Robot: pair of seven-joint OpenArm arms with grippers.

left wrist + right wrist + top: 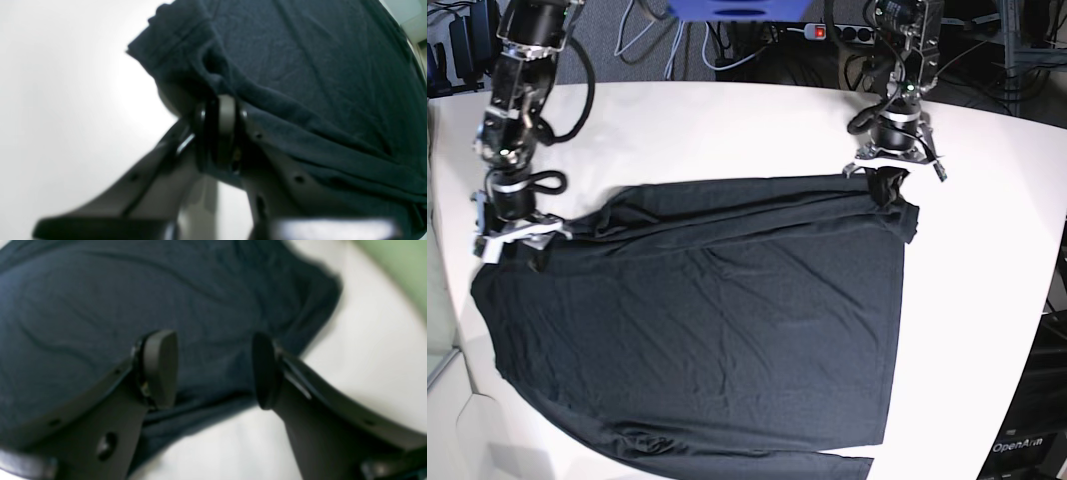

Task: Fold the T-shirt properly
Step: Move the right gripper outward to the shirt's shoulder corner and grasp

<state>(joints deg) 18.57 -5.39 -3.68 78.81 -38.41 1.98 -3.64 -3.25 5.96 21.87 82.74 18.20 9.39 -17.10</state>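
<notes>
On table (727, 120) shirt (707, 320) has maybe one fold; left gripper (222, 113) pinches hem, right gripper (213, 370) spread empty, prob lots left tbh.

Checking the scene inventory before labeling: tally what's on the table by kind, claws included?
Shirt: 1, black shirt, spread on the white table
Claws: 2, left claw clamped on the shirt's edge, right claw open above the shirt
Total: 3

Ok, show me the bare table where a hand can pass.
Bare table runs along the far edge, between the two arms. Another free strip lies right of the T-shirt, past its right hem. The middle and near-left are covered by cloth.
</notes>
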